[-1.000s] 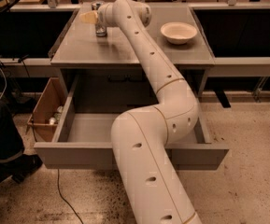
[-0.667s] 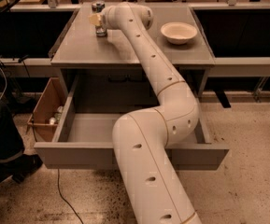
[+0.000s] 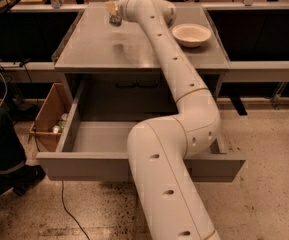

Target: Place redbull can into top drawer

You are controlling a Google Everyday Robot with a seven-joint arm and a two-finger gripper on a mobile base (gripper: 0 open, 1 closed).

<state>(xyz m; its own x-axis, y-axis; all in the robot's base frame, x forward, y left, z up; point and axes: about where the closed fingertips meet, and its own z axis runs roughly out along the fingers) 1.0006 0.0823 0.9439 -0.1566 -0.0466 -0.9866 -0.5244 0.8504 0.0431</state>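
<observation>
A brown cardboard box (image 3: 46, 115) stands on the floor off the counter's left edge, beside the wide shallow grey metal top drawer (image 3: 84, 165), which is pulled fully out under the counter's front edge. Its floor is bare where it shows. The robot's thick white jointed arm (image 3: 184, 84) crosses over the drawer's right half.

Up at the far-left corner of the grey cabinet (image 3: 99, 49) counter is the slim silver-and-blue redbull can (image 3: 115, 18), upright with its long axis vertical. The two-finger gripper (image 3: 114, 6) is right on it and looks clamped round the can, which seems to hang just off the counter top.

The next move turns on this: the open drawer lies toward the front edge and below the gripper, so the can must travel forward over that edge, then down, left of the arm's own elbow.

Compared with a second ago, gripper and can sit higher and closer to the far edge. The cream round ceramic bowl (image 3: 191, 34) near the far-right corner is unmoved.
</observation>
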